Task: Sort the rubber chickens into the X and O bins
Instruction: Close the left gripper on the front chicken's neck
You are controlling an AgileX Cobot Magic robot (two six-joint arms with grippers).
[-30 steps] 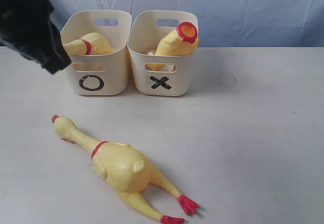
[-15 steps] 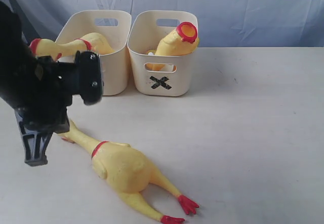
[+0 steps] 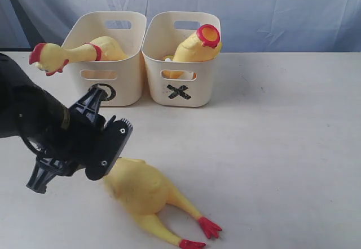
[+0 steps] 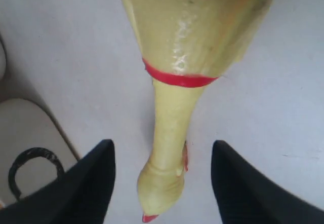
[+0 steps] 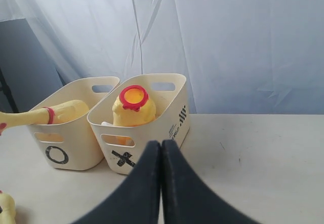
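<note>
One rubber chicken lies on the table, red feet toward the front. In the exterior view my left arm covers its head and neck. My left gripper is open, a finger on each side of the chicken's head, not touching it. The O bin holds a second chicken, whose head hangs over the left rim. The headless chicken stands in the X bin. My right gripper is shut and empty, facing both bins from a distance.
A blue-grey cloth backdrop hangs behind the bins. The bins stand side by side at the back left of the white table. The left arm partly hides the O mark.
My left arm has swung down from the upper left to the lying chicken's head, which it now hides. The chickens and bins have not moved.
</note>
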